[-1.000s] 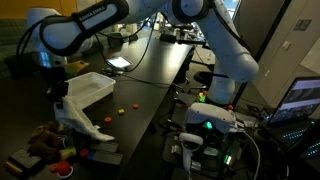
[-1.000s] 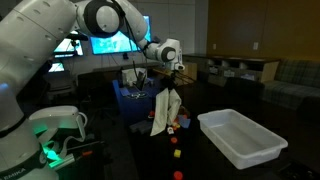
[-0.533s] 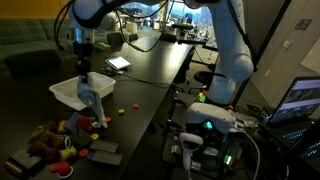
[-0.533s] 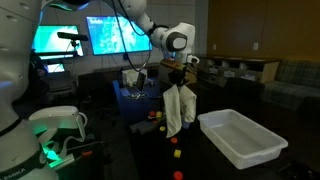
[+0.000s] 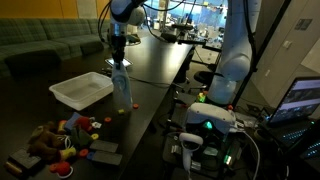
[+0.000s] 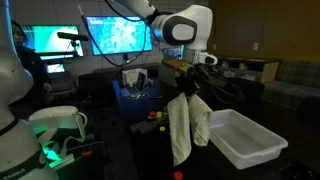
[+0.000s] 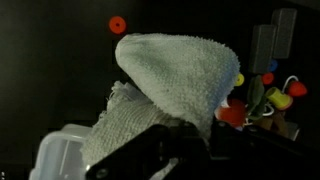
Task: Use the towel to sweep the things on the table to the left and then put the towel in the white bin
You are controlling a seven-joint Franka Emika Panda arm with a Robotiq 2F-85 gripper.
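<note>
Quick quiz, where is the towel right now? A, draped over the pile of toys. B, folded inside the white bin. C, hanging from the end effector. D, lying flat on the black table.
C: the towel hangs down in a long drape from the end effector, which is shut on its top, beside the white bin rather than in it.

Black table (image 5: 152, 68) — white bin (image 5: 82, 91) sits on it; toys (image 5: 62, 138) heaped near one end — apart from bin.
</note>
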